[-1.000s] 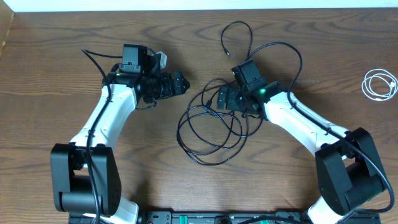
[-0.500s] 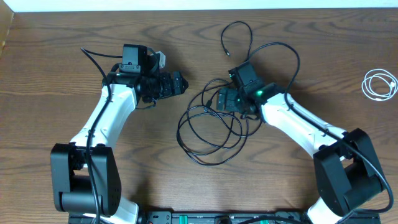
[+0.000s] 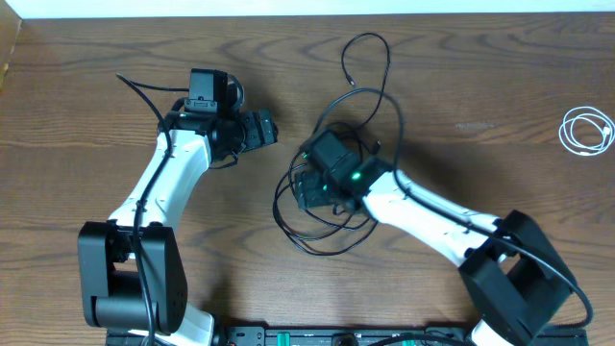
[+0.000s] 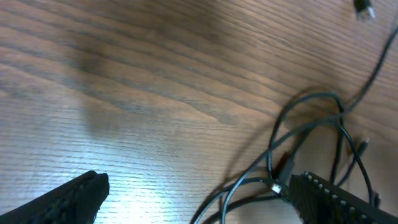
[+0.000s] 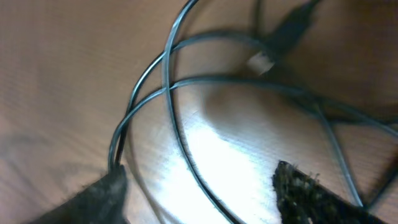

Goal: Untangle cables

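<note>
Wooden table [image 3: 96, 38], tangled black cables [image 3: 332, 229], white cord [image 3: 587, 129]

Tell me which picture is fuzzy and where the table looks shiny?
Right wrist view: fuzzy all over, the black cords look smeared, with a bright shine on the table. Left wrist view: sharper wood grain, a pale shine near the bottom edge. Overhead view: clear and evenly lit.
</note>
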Motion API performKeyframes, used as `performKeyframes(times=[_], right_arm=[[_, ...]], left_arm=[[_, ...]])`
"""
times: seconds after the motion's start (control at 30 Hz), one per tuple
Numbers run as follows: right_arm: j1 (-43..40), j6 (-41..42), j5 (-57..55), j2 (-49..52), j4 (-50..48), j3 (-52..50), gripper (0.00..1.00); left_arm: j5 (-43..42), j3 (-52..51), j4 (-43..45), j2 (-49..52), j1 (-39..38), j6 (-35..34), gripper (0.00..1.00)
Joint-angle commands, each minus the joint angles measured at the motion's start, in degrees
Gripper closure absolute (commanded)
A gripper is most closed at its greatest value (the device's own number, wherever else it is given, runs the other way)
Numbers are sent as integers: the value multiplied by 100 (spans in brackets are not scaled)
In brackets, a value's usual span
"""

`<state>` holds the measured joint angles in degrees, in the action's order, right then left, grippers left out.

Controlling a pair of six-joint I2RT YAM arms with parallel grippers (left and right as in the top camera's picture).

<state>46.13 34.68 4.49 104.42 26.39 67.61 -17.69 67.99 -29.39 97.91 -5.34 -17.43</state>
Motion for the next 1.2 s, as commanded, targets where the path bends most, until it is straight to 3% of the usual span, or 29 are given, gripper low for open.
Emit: performKeyframes(times=[0.0,0.07,0.17,0.43,0.63,0.73,0.83,0.93,1.03,1.1,1.17], right_arm=[[315,-297,-7,149,11,-24,46],[505,-435,-4,212,-4,-24,56],[778,-656,-7,313,-11,-24,63],[1211,-693,-212,608,-20,-24,64],[1241,-691,-306,693,-24,-24,78],[1237,-691,-306,693,-22,-24,74],[1239,-691,-306,693,-20,-24,55],[1237,-691,-306,693,-22,-24,50],[1233,-721,-323,693,-20,-24,58],[1231,-717,-348,691,-7,-24,75],[1231,-719,-348,651,4,-22,73]], left_arm=[[256,-17,-13,-81,13,-133,2],[256,-17,-13,-81,13,-133,2],[256,-17,-13,-81,13,-133,2],[256,-17,-11,-81,13,-133,2],[256,-17,-13,-81,13,-131,2],[256,-17,-13,-81,13,-133,2],[256,-17,-13,-81,13,-133,2],[256,-17,-13,-81,13,-133,2],[254,-17,-13,-81,13,-133,2],[254,-17,-13,-81,13,-133,2],[254,-17,-13,-81,13,-133,2]])
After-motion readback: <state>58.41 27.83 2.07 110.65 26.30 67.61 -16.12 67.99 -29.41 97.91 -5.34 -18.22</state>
